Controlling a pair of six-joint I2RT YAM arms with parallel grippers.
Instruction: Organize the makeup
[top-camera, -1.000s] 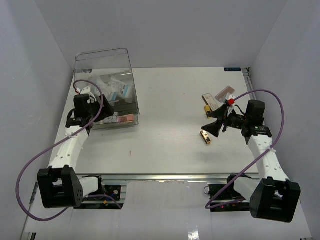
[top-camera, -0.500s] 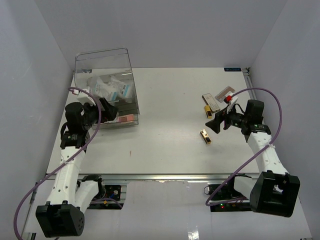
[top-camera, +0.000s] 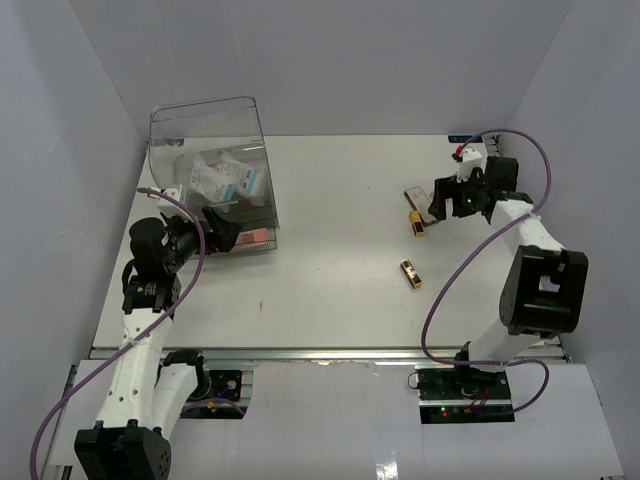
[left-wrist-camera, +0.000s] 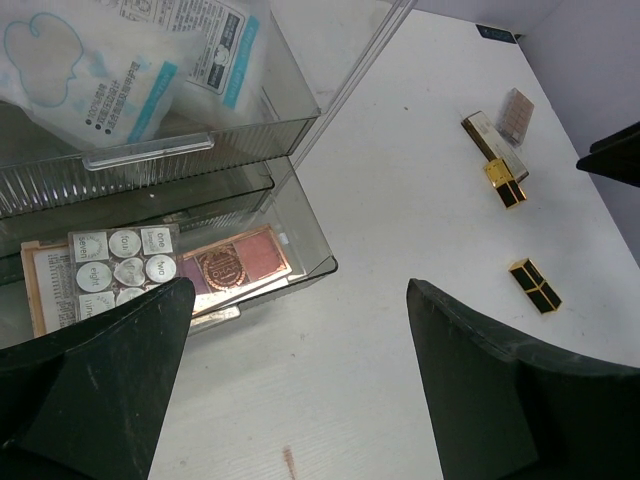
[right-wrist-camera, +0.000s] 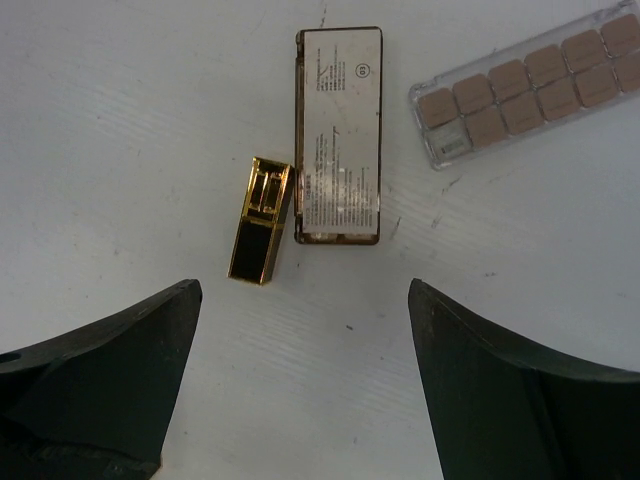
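Left fingers (left-wrist-camera: 100, 370), spread wide and empty, hang over the front corner of the clear box (top-camera: 205, 125) at the far left of the counter (top-camera: 340, 180). White-and-blue packets (left-wrist-camera: 90, 70) fill the box's upper drawer. Pink and tan palettes (left-wrist-camera: 235, 268) lie stacked in the lower drawer, which juts forward beneath it.

Across the counter, the right fingers (right-wrist-camera: 100, 380), likewise apart and holding nothing, hover above three loose pieces. A gold tube (right-wrist-camera: 262, 220) lies right alongside a rectangular case (right-wrist-camera: 338, 135) that sits label side up; whether the two touch cannot be told. A clear palette (right-wrist-camera: 520, 85) of tan squares lies near the case, angled away from it. A second gold tube (top-camera: 410, 273) lies alone nearer the arms, well apart from that cluster.
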